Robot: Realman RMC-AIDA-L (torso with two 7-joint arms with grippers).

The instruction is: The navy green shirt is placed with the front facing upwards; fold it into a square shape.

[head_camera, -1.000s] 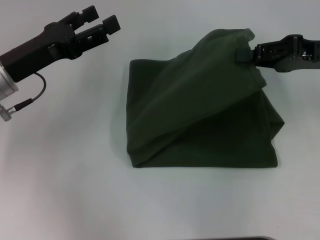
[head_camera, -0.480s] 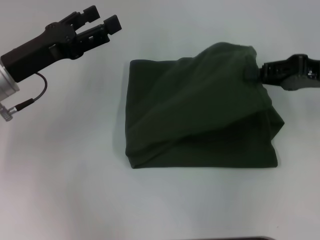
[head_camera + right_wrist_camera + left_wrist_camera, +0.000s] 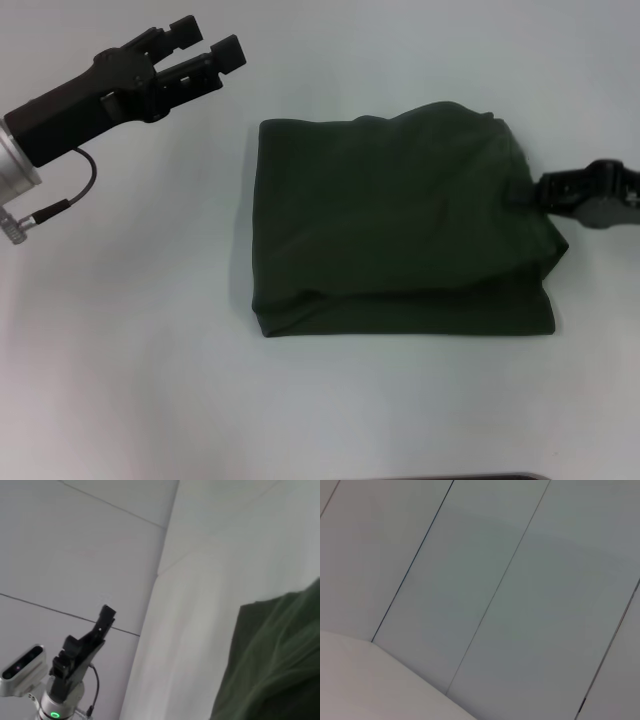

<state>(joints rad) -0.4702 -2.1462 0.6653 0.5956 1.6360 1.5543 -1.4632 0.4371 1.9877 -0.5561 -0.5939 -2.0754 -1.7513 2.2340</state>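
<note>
Olive shirt (image 3: pixel 400 225) edge is pinched in my right gripper (image 3: pixel 522 192); releasing unevenly risks skewing the top layer; left gripper (image 3: pixel 205 50) is hovering spread.

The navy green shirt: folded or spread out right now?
Folded. The navy green shirt lies as a layered, roughly square bundle; right gripper at its edge, left gripper apart.

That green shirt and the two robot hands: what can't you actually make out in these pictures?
- Navy green shirt: the lettering is folded out of sight in the head view.
- Right gripper: its tip is against the shirt's edge, so the grip is unclear.
- Left wrist view: only wall panels, no shirt; the left gripper hangs open.
</note>
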